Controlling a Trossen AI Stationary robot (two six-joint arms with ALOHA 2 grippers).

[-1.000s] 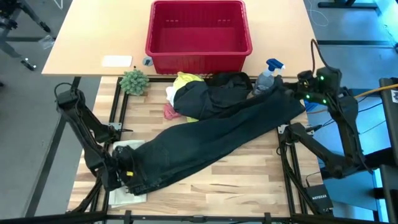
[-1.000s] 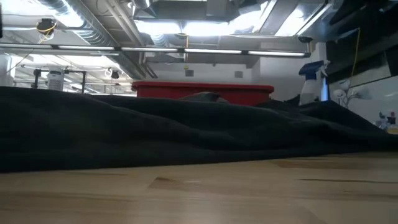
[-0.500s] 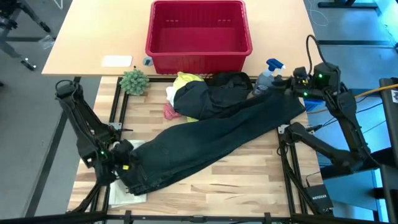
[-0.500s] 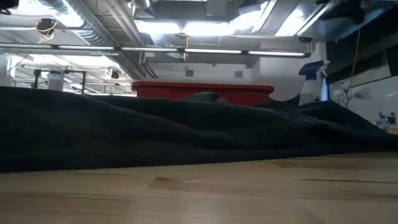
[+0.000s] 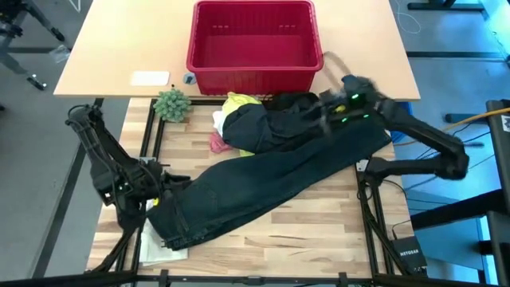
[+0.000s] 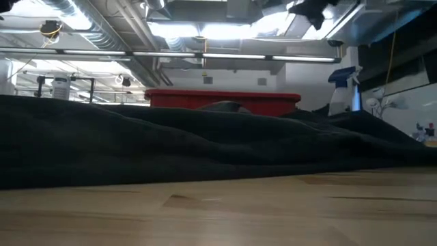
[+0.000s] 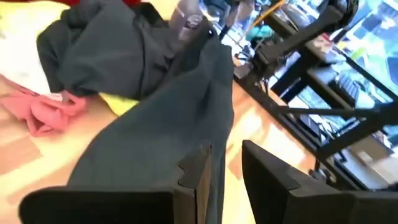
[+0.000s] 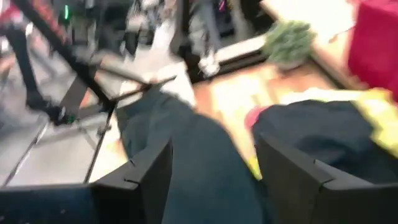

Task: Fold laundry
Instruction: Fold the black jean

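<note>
Dark trousers [image 5: 271, 179] lie flat and slantwise on the wooden table, from the near left to the far right; they fill the low view [image 6: 205, 143]. At the far edge a yellow T-shirt [image 5: 239, 102], a white cloth [image 5: 223, 121], a pink cloth [image 5: 217, 143] and another dark garment [image 5: 279, 119] lie in a heap. My left gripper [image 7: 227, 152] hangs open above the trousers' near-left end [image 5: 177, 180], touching nothing. My right gripper [image 8: 214, 146] is open in the air over the trousers' far-right end [image 5: 320, 115].
A red basket [image 5: 253, 40] stands on the far table, with a small green plant [image 5: 171, 104] and a white card [image 5: 150, 78] to its left. A spray bottle [image 6: 341, 89] stands at the far right. A flat white item [image 5: 159, 249] lies under the trousers' near-left end.
My left gripper has risen off the trousers' near-left end and moved toward the far edge, tipping from pointing down to nearly level. My right gripper has swung from the table's right edge leftward over the trousers' far-right end. The trousers have stayed where they were.
</note>
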